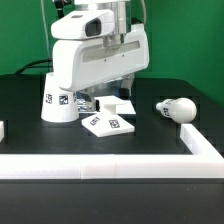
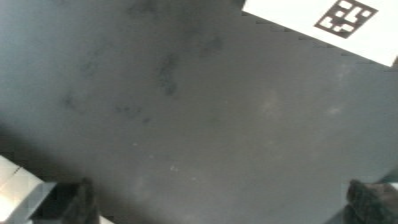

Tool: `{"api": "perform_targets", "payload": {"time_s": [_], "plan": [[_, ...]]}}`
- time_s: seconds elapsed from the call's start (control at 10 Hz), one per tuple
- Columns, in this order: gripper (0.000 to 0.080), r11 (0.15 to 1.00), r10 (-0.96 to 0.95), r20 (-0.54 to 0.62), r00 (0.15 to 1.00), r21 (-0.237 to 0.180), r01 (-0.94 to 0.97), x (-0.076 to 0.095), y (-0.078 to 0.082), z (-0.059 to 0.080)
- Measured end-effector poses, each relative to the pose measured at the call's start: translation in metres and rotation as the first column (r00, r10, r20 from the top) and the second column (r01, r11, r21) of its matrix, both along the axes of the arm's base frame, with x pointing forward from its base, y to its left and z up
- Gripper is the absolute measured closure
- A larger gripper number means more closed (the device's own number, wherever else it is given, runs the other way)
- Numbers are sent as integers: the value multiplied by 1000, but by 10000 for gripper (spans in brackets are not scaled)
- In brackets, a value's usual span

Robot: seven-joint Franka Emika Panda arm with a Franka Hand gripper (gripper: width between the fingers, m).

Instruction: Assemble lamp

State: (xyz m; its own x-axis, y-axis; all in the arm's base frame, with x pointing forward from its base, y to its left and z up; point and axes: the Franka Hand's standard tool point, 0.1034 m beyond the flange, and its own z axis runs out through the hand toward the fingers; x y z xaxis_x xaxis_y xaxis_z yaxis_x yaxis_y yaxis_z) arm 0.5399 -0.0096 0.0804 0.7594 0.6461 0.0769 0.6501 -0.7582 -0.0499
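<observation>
Lamp base [image 1: 108, 123], bulb [image 1: 176, 107] and shade [image 1: 58, 103]: one each.

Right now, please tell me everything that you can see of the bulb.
The bulb is white, plastic-looking and rounded, with a dark mark at the end toward the exterior view's left. It lies on its side on the black table, at the exterior view's right, apart from the base. Only the table touches it.
</observation>
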Motion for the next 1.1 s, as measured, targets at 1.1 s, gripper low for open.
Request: {"api": "perform_targets", "payload": {"time_s": [1.1], "plan": [[100,934,-356,-66,932,-19,356,-57,6,-12]]}}
